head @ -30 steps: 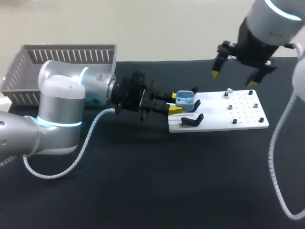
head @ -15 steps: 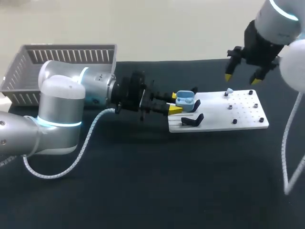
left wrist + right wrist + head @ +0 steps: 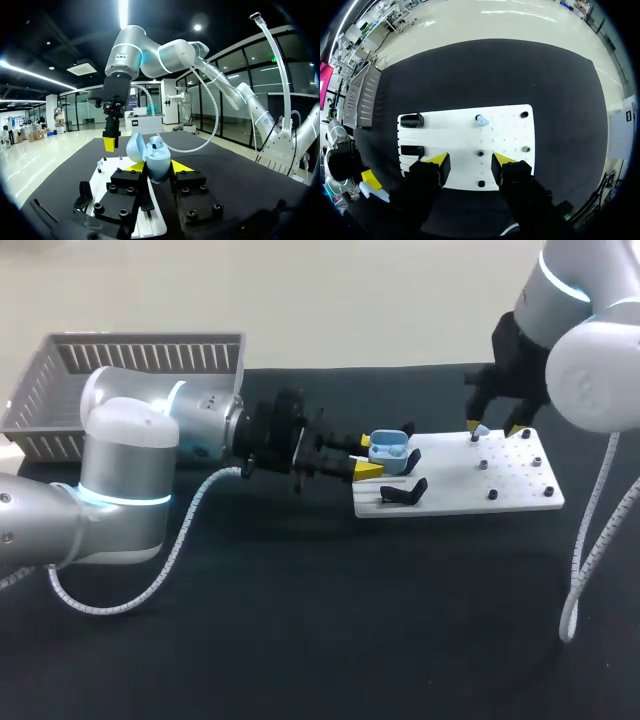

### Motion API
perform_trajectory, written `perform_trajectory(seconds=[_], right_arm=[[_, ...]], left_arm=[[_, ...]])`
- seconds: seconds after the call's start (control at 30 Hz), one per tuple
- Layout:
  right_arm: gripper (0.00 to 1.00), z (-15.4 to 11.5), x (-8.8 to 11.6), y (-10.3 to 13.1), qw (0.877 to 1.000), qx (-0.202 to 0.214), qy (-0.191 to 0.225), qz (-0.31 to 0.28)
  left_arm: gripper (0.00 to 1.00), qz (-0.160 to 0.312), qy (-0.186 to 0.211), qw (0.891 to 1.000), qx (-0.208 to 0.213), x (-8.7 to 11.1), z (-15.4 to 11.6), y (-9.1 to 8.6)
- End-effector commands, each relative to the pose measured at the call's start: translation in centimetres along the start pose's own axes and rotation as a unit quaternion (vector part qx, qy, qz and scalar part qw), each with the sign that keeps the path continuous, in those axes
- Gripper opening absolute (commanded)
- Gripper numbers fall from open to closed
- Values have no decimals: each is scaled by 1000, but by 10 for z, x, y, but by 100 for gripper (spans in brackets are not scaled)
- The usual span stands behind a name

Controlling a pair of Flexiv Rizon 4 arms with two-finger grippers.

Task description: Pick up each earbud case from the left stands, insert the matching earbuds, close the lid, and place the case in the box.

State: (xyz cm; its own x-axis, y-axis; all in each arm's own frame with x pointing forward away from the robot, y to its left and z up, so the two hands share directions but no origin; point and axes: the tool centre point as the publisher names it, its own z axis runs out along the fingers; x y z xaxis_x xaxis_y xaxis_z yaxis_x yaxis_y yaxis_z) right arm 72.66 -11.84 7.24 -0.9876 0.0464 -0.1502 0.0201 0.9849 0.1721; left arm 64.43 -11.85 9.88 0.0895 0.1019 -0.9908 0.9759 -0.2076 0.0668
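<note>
Now the right gripper (image 3: 494, 427), fingers spread, has descended over the blue earbud (image 3: 481, 430) on the white board (image 3: 520, 490); the left gripper (image 3: 365, 456) clamps the open case (image 3: 388, 448), ready for insertion.

**Left arm clamps, right arm hangs with fingers spread**

The left arm (image 3: 130, 465) comes in from the left side and lies level and low, its wrist in line with the forearm. The left gripper (image 3: 368, 456) points sideways toward the middle, its yellow-tipped fingers pressed on either side of a blue earbud case (image 3: 387, 447) with its lid up. The right arm (image 3: 585, 350) comes in from the upper right corner, bent at the elbow with the wrist turned downward. The right gripper (image 3: 495, 427) points straight down, its two yellow tips spread wide, well apart from the left gripper.
</note>
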Motion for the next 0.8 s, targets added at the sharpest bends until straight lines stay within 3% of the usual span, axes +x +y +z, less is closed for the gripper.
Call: perform_trajectory(seconds=[0.03,0.8], right_arm=[[49,6,-8,-2,1000,-3,4,-3],[47,33,-25,-8,999,-38,7,12]], left_arm=[[0,1,-1,1000,-3,1,0,-1],[0,1,-1,1000,-3,1,0,-1]])
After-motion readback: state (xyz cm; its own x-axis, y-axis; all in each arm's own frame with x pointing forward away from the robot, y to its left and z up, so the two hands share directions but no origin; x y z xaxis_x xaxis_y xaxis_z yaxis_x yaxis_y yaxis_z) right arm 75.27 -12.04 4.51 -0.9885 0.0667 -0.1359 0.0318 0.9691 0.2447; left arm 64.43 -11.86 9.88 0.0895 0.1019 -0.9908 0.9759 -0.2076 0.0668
